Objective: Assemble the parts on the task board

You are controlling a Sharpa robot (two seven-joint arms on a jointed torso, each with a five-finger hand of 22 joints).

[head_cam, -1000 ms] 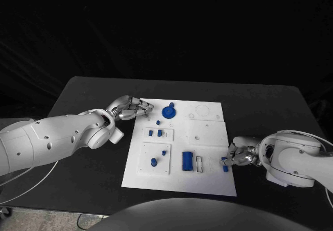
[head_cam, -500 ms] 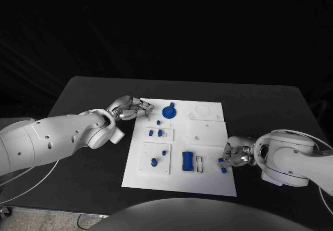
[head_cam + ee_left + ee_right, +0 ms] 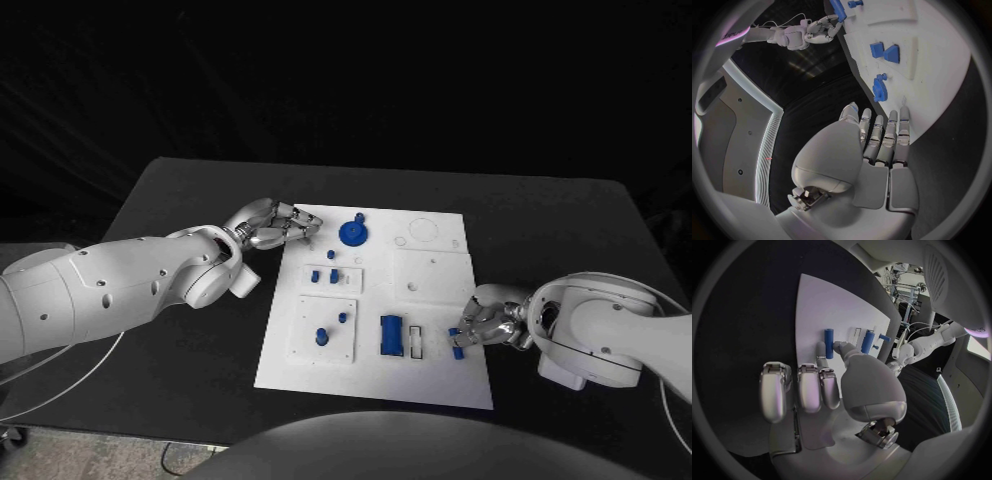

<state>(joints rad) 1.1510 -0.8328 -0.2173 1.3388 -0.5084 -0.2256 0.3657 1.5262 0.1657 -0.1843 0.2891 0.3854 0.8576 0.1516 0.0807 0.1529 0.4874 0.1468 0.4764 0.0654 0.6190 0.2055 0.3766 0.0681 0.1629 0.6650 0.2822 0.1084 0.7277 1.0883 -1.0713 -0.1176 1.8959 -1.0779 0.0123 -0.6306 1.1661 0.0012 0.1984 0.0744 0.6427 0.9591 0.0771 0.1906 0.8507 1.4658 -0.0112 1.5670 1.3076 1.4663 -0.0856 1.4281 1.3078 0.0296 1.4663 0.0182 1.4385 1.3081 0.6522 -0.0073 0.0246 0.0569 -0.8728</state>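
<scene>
bare bench (image 3: pixel 188 190) left and behind the task board (image 3: pixel 433 262), bare white upper-right board area, blue gear (image 3: pixel 352 233) beside left hand (image 3: pixel 271 224), right hand (image 3: pixel 483 325) crowding board's right edge

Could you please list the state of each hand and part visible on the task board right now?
left hand: holds nothing, at the board's edge
right hand: pinches small blue cylinder
blue gear: on task board
blue block: lying on the board
</scene>
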